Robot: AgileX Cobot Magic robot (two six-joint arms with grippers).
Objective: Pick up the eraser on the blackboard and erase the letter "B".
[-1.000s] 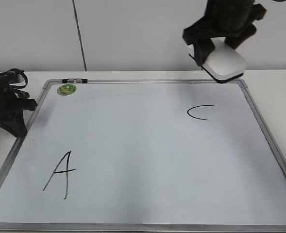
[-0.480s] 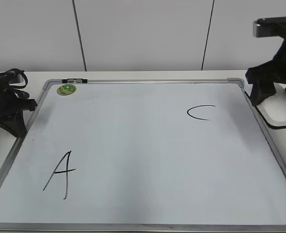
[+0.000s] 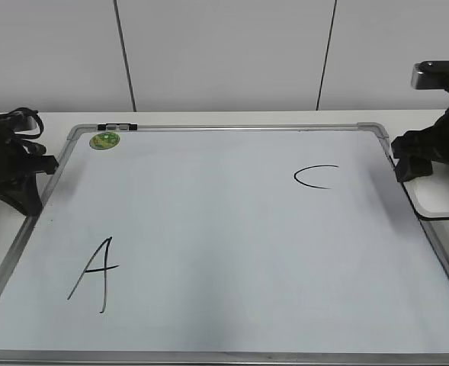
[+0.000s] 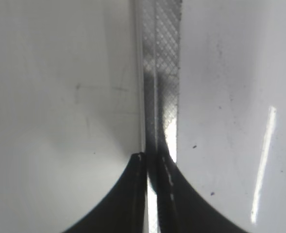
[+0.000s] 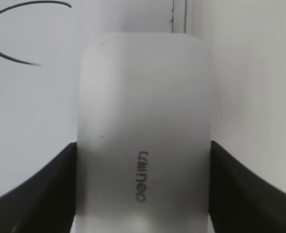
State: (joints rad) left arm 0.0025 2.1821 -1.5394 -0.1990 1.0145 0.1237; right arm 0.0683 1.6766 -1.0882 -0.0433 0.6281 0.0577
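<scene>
The white eraser [image 3: 440,200] [image 5: 143,107], with grey lettering on top, sits between the jaws of my right gripper [image 3: 428,174] [image 5: 143,145], which is shut on it. It is low over the right frame edge of the blackboard [image 3: 224,221] [image 5: 31,107], straddling the rim; I cannot tell whether it touches. No letter "B" shows on the board. A black "C" [image 3: 315,177] [image 5: 21,29] lies left of the eraser and a black "A" [image 3: 94,274] at the front left. My left gripper [image 3: 22,194] [image 4: 152,158] is shut and empty over the board's left frame [image 4: 162,73].
A round green magnet [image 3: 104,140] sits at the board's far left corner, next to a small black clip [image 3: 117,126] on the frame. The white table [image 3: 430,126] surrounds the board, with a white panelled wall behind.
My right gripper has carried the eraser from high above the board's far right corner out to the right edge and down. The left arm has not moved.
</scene>
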